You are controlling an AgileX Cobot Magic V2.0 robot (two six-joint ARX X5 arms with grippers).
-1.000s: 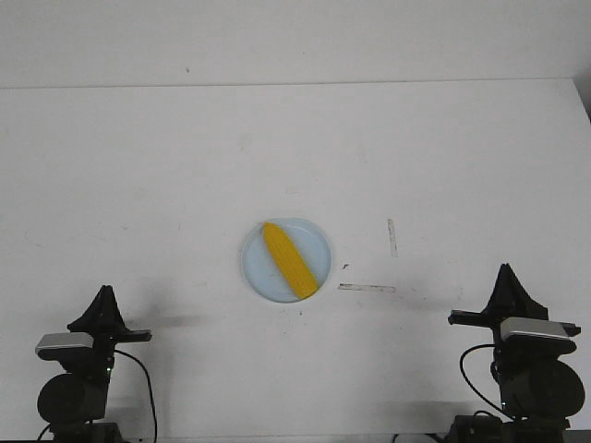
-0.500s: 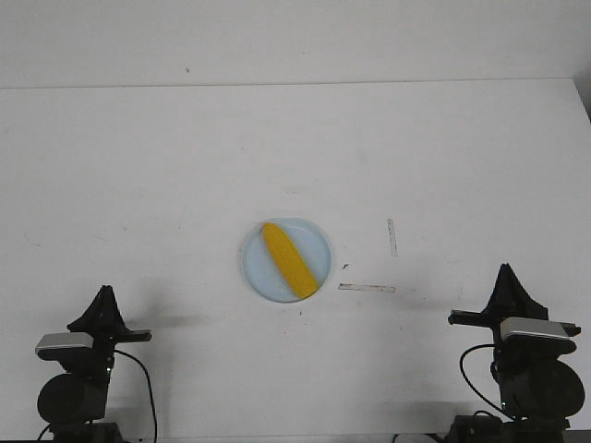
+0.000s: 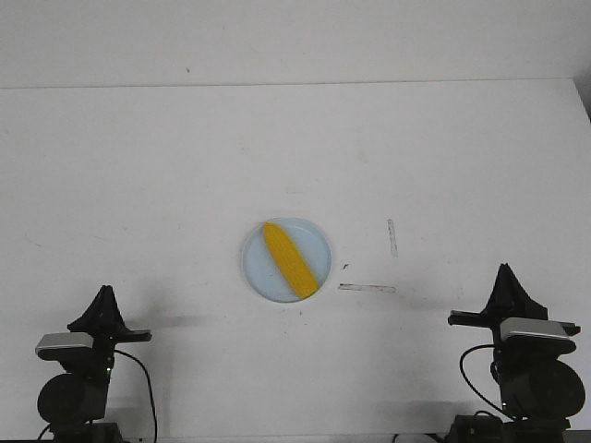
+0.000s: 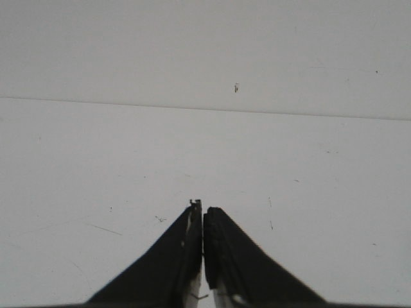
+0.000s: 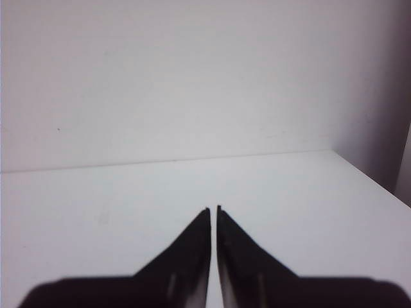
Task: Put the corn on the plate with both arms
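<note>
The corn (image 3: 289,260) lies diagonally on the plate (image 3: 317,241), ahead of and between both grippers — well apart from each. Two pale tape strips (image 3: 367,288) lie just beside the plate, nearer the right gripper (image 3: 504,269). Left gripper (image 3: 106,289) and right gripper — fingers pressed together, holding nothing.

The corn (image 3: 290,261) is seen as smooth, bright yellow plastic with a slight sheen. The plate (image 3: 256,268) is shown with a plain, pale blue, smooth finish. The desk (image 3: 166,175) is covered in matt white, faintly scuffed and speckled. The left pincer (image 4: 203,221) and right pincer (image 5: 213,221) are finished in matt black.
</note>
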